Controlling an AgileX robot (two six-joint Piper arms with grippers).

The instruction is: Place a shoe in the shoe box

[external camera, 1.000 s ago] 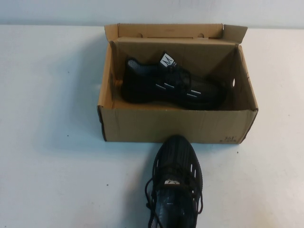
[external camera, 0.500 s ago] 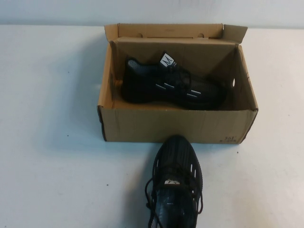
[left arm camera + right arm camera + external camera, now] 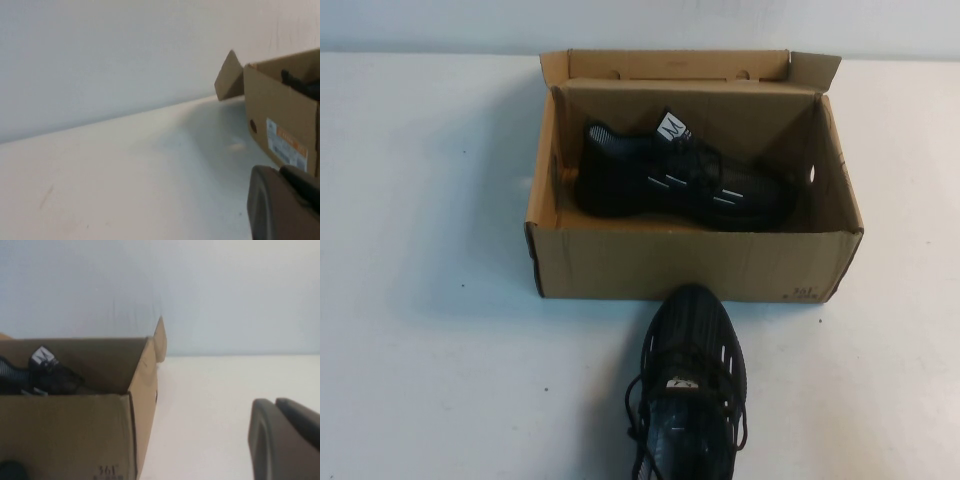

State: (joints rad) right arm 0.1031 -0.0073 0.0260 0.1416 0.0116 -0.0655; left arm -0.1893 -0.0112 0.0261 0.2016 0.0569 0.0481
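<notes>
The shoe box [image 3: 690,262] sits open on the white surface [image 3: 430,350], a black sneaker [image 3: 680,180] lying inside it. The shoe [image 3: 690,385] rests on the surface outside, toe touching the box's near wall. The left pincer [image 3: 285,205] and the right pincer [image 3: 282,437] hang low, well apart from box and shoe; both are together, with nothing between.

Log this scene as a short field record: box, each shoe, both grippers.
box: open brown cardboard shoe box, flaps up, at table's far middle
shoe in box: black sneaker lying along the box floor, white tongue label showing
shoe outside: second black sneaker on the table, toe touching or almost touching the box's near wall
left gripper: out of the high view, rising left of the box; part of it edges the left wrist view
right gripper: out of the high view, rising right of the box
</notes>
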